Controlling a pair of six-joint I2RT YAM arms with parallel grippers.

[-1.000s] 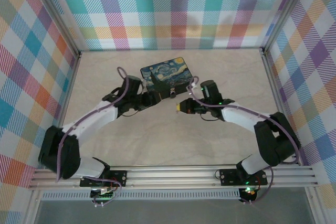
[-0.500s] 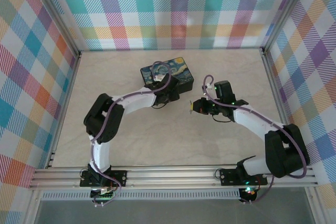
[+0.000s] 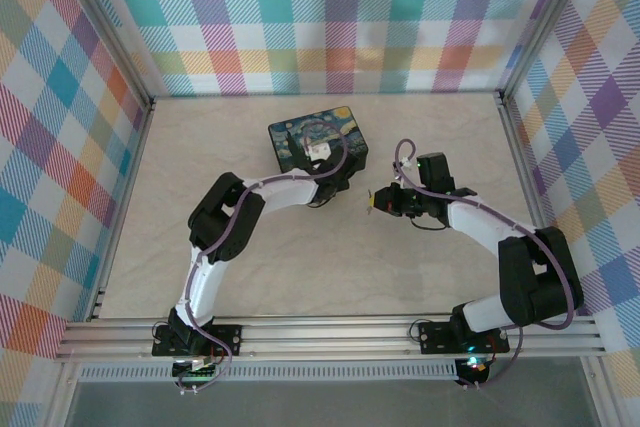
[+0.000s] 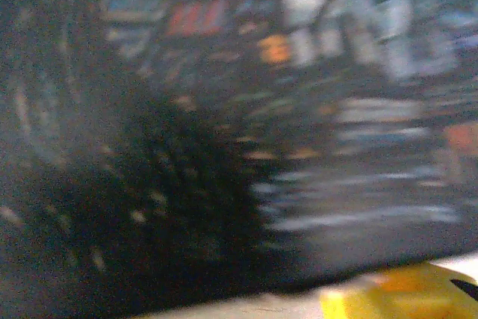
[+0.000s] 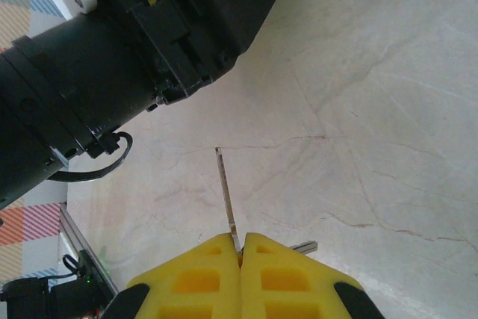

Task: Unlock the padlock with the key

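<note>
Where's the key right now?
The key is pinched in the shut right end effector, above the table, right of the painted tin.

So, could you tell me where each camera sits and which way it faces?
Top external: above and behind the bases, looking down on the table; both arms show, the left hand at the tin, the right hand nearby.
Left wrist: close to the tin's painted side, blurred; its yellow finger shows bottom right.
Right wrist: looks past its shut fingers, gripping the key, across the table toward the left arm.
Shared: top and left wrist both see the tin; top and right wrist, the left arm.
</note>
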